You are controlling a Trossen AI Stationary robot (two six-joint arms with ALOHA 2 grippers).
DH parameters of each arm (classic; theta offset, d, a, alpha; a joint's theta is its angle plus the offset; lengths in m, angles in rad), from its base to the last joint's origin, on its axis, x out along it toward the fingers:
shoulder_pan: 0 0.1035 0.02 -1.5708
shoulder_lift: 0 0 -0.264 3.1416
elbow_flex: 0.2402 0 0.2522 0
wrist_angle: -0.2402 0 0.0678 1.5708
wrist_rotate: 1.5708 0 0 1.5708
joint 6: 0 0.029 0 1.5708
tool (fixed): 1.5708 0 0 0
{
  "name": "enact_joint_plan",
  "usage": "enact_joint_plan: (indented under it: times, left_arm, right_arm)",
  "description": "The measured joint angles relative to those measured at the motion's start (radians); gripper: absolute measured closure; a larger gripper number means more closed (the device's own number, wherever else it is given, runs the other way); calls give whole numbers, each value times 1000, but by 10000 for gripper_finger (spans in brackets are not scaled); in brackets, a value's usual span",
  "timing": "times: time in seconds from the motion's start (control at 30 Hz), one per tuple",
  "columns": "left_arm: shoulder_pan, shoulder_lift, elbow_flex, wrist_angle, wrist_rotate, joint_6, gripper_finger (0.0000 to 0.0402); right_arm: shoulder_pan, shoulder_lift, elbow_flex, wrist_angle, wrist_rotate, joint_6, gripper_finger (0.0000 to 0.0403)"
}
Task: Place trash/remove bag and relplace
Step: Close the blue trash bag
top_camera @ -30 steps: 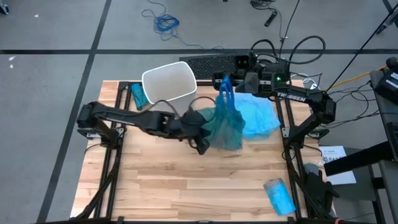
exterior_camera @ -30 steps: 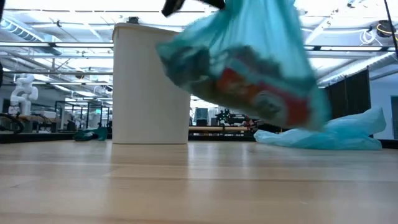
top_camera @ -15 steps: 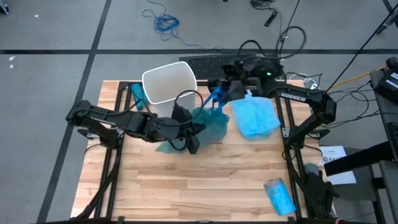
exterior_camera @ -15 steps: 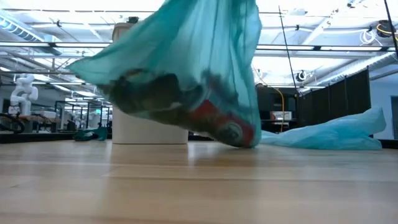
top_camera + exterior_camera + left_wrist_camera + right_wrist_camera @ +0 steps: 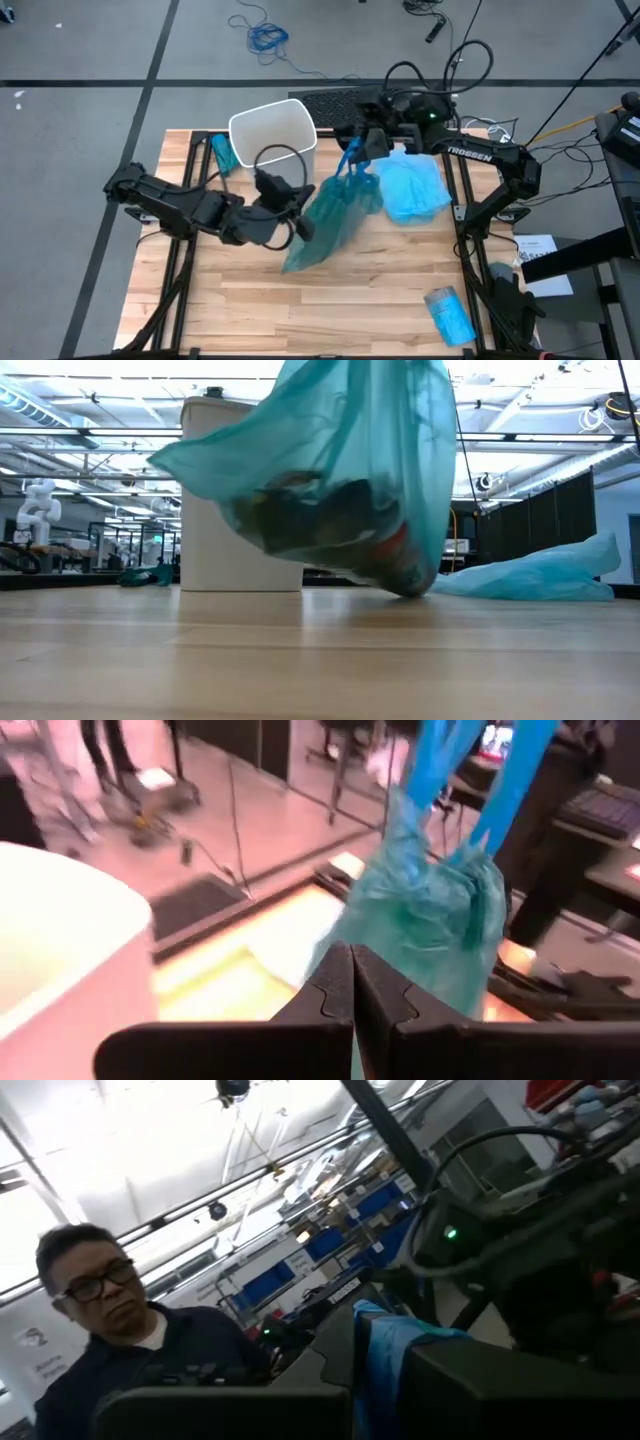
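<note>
The right gripper (image 5: 352, 152), jaws closed, grips the bag (image 5: 330, 215) handles; the left gripper (image 5: 303, 228), jaws closed, is empty beside the bag.

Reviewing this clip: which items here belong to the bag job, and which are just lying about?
Job:
- full teal bag, held by the right pincer only, left pincer, right pincer
- white bin
- spare blue bag

Lying about:
- blue packet
- teal item beside bin
- keyboard
</note>
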Motion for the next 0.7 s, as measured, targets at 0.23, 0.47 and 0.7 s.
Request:
enact_joint_plan:
  times: [0.23,0.47,0.7]
  left_arm:
    - [16,11,0,-23,105,39,391]
    - [83,12,0,-97,304,-138,292]
    - [84,10,0,-44,354,-49,176]
  right_arm:
    - [12,-5,0,8,1,0,403]
    - [12,-5,0,5,1,-8,403]
    - [12,-4,0,5,2,-7,403]
